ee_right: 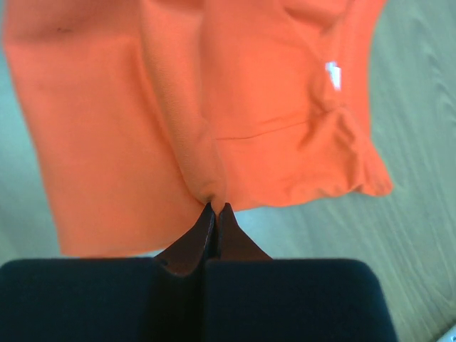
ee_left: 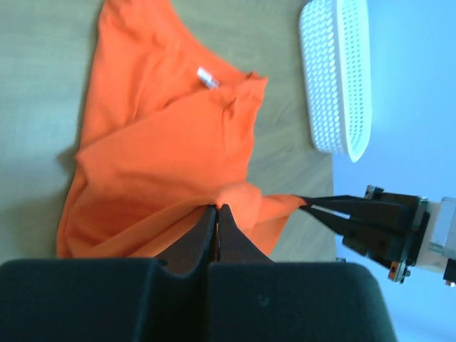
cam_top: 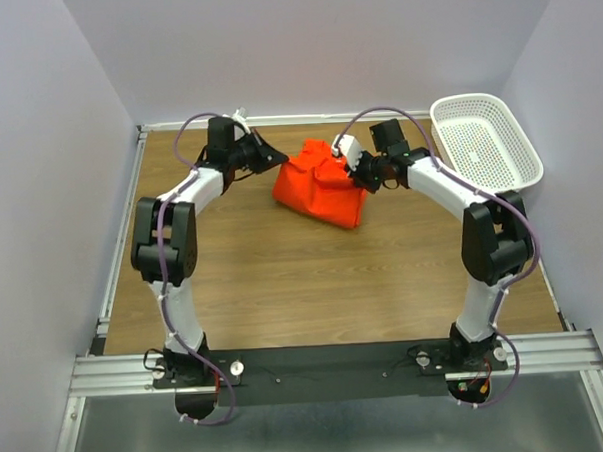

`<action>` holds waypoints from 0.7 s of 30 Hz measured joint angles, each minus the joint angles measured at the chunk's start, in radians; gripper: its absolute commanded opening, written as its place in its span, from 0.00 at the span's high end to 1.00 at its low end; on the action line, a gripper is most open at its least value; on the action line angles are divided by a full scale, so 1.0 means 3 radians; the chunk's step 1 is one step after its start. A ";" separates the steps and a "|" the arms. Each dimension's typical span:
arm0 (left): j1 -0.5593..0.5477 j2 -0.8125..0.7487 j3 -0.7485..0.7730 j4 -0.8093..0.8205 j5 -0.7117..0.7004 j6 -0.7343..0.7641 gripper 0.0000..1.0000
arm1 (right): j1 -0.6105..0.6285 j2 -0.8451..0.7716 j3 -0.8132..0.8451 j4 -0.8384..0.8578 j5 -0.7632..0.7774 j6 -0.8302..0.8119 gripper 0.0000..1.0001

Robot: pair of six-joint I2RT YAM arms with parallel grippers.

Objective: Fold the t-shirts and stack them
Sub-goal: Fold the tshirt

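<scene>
- At the far centre of the counter (cam_top: 284, 277), the orange-red t-shirt (cam_top: 318, 185) is bunched up between the two arms.
- The left gripper (ee_left: 216, 208) is clamped on a fold at the garment's left edge.
- The right gripper (ee_right: 216, 206) is pinched together on a fold at its right edge.
- A white label (ee_left: 208, 78) is seen at the neck.
- The white perforated basket (cam_top: 481, 100) is placed at the far right corner, apart from the garment.
</scene>
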 measured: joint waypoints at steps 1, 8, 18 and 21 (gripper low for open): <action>-0.0009 0.0164 0.0175 0.0084 0.0024 -0.0050 1.00 | -0.0017 0.0071 0.0062 0.0061 0.0045 0.0057 0.99; -0.0111 0.1120 0.1263 0.0767 0.0256 -0.0520 1.00 | -0.0257 0.0387 0.0298 0.0544 0.0412 0.0455 0.99; -0.0254 0.2101 0.2658 0.1269 0.0243 -0.1063 1.00 | -0.0469 0.0488 0.0374 0.1181 0.0730 0.0750 0.99; -0.0254 0.2391 0.2973 0.1354 0.0163 -0.1253 1.00 | -0.0497 0.0683 0.0530 0.1308 0.0764 0.0793 0.99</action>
